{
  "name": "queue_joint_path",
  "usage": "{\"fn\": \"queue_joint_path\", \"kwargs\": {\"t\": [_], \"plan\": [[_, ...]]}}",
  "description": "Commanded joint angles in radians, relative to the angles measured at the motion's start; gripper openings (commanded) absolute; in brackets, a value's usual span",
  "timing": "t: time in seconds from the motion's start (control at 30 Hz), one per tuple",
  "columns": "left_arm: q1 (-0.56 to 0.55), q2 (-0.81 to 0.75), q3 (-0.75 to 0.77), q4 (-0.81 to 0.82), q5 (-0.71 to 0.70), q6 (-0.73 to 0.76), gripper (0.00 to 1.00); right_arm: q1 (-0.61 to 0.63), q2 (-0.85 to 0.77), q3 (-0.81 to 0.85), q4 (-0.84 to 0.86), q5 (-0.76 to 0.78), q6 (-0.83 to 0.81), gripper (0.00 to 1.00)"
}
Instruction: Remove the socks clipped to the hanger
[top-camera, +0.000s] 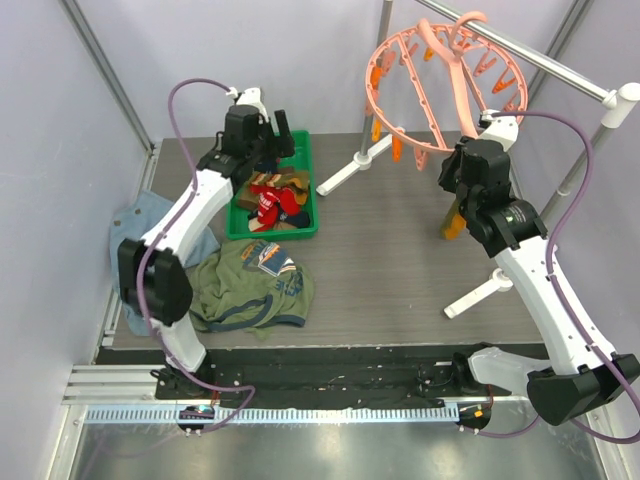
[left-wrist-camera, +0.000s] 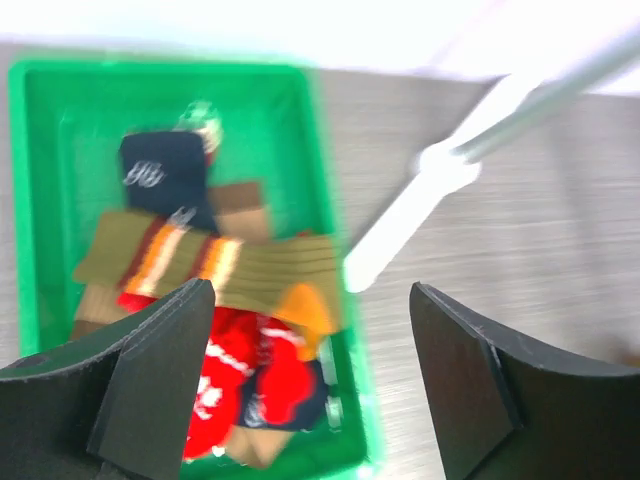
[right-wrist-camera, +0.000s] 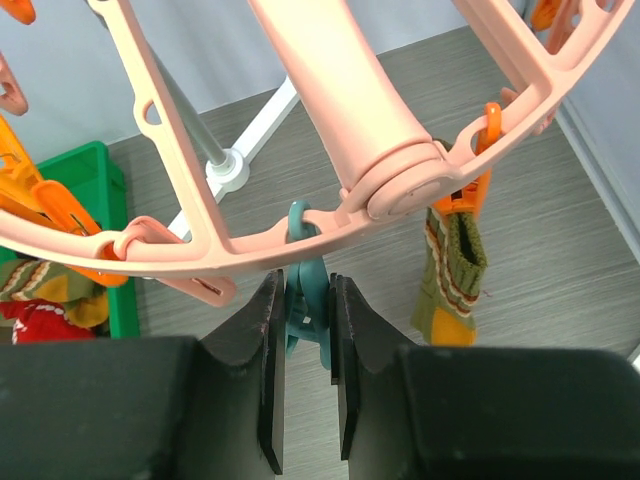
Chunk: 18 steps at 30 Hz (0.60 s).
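A: Socks (left-wrist-camera: 200, 270)?
B: Piled in green tray (left-wrist-camera: 40, 200) below wide-spread left gripper (left-wrist-camera: 310, 290); olive sock (right-wrist-camera: 452, 270) clipped to hanger (right-wrist-camera: 340, 110).
A: Right gripper (right-wrist-camera: 305, 330)?
B: Pinched narrow on teal clip (right-wrist-camera: 298, 225) under hanger rim.

**Two matching arms.** We note that the left arm (top-camera: 190, 210) and the right arm (top-camera: 545, 295) share smooth white link shells. These are joined by bulky black joint housings (top-camera: 150, 280). A purple cable (top-camera: 172, 105) runs in loose loops along each arm, from base to wrist. We mark the left gripper (left-wrist-camera: 310, 292), which has broad matte-black, wedge-shaped fingers (left-wrist-camera: 160, 370). The right gripper (right-wrist-camera: 305, 285) has thick black pads (right-wrist-camera: 268, 370) with flat, straight inner faces.
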Motion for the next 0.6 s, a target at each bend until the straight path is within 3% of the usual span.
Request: {"fn": "queue_joint_path", "kwargs": {"t": [0.0, 0.13, 0.3, 0.57], "plan": [[-0.068, -0.154, -0.127, 0.142, -0.016, 0.024, 0.84, 0.006, -0.003, 0.051, 0.022, -0.053, 0.041, 0.04], [-0.14, -0.232, -0.215, 0.224, -0.04, 0.003, 0.86, 0.006, -0.004, 0.054, 0.016, -0.075, 0.053, 0.04], [-0.321, -0.285, -0.36, 0.447, -0.062, 0.064, 0.86, 0.006, -0.009, 0.06, 0.021, -0.11, 0.084, 0.04], [-0.597, -0.187, -0.474, 0.806, -0.143, 0.188, 0.85, 0.004, -0.023, 0.067, 0.035, -0.151, 0.127, 0.04]]}}
